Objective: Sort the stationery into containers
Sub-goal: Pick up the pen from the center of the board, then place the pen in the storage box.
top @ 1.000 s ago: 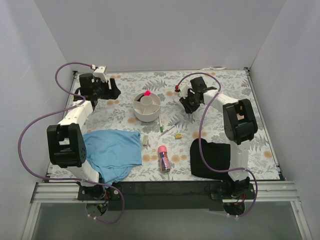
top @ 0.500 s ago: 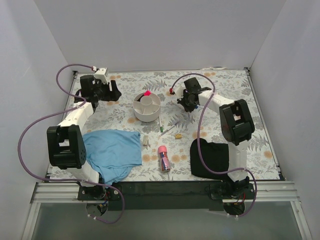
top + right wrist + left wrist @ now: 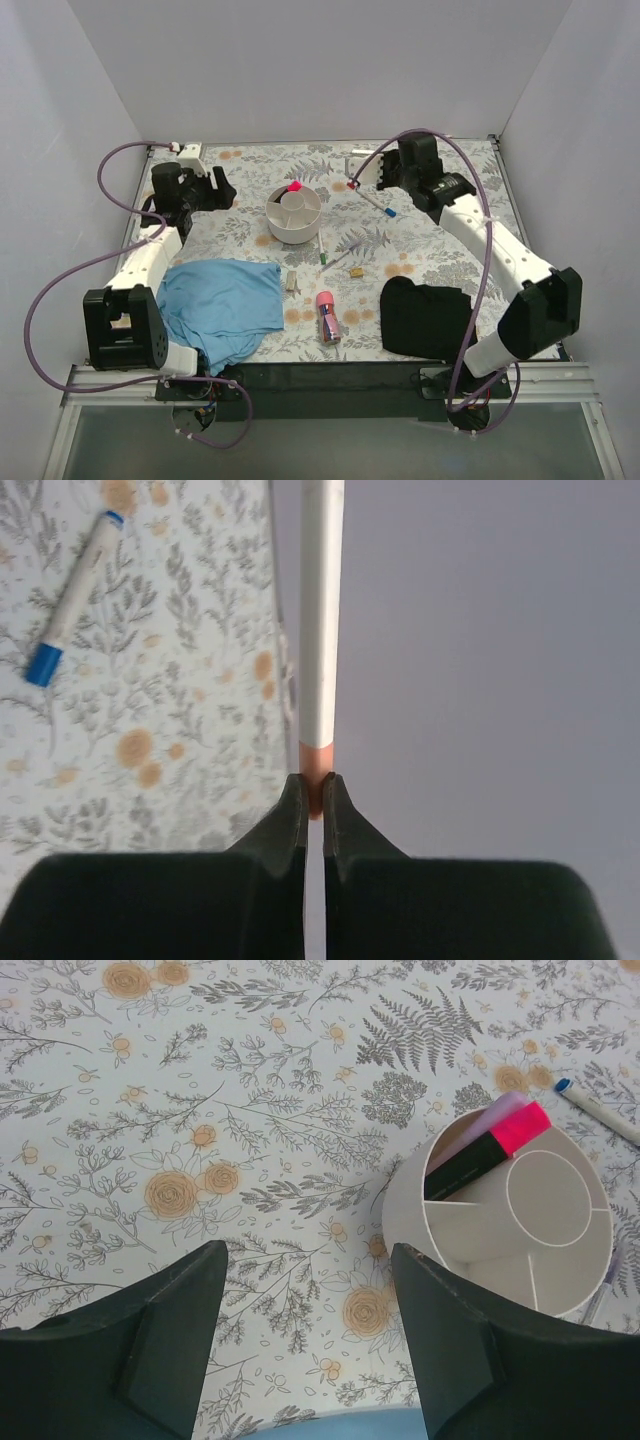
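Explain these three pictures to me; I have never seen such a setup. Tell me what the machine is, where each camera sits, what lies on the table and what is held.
Two robot arms, left and right, are bolted at the near edge of a flower-patterned table. The wide picture looks down from above and behind them. The other two come from a camera on each wrist, so the dark shapes at the bottom are that arm's own gripper. On the table stands a white round organiser with a pink highlighter in it. Around it lie a blue cloth, a black cloth, a pink tube, a blue-capped pen and a small brass piece. The left gripper is open and empty. The right gripper is shut on a white pen, pinched at its orange end.
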Controlling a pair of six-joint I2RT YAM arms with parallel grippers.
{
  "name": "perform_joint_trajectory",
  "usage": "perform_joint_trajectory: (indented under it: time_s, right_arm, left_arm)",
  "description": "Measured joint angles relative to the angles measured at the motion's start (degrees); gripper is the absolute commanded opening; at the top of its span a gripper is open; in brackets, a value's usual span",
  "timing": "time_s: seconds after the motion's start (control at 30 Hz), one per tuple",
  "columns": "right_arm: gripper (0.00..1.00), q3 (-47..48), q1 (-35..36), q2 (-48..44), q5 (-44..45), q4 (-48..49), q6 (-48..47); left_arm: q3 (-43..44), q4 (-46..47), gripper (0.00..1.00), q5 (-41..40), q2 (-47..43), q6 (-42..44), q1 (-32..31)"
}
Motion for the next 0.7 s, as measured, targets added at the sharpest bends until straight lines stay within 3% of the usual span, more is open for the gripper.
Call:
perform_joint_trajectory:
  time_s: [0.1,0.23,0.7]
  right_arm:
    - [0.01,-4.79,2.99,-4.74,0.46,6.34,-10.27]
    - [0.01,-7.48,6.27,-2.38,0.50,9.53,-21.62]
    - [0.01,-8.79,11.32,6.93,2.64,23.50,-37.27]
  left_arm:
    - [-0.66,-0.07,0.67,-0.46,-2.03,-1.05,0.00]
    - [-0.81,-0.37,0.67,-0.35,-3.85,-2.12,0.00]
    - [-5.38,-0.44,0.68,-0.28,-8.13,-4.31,0.00]
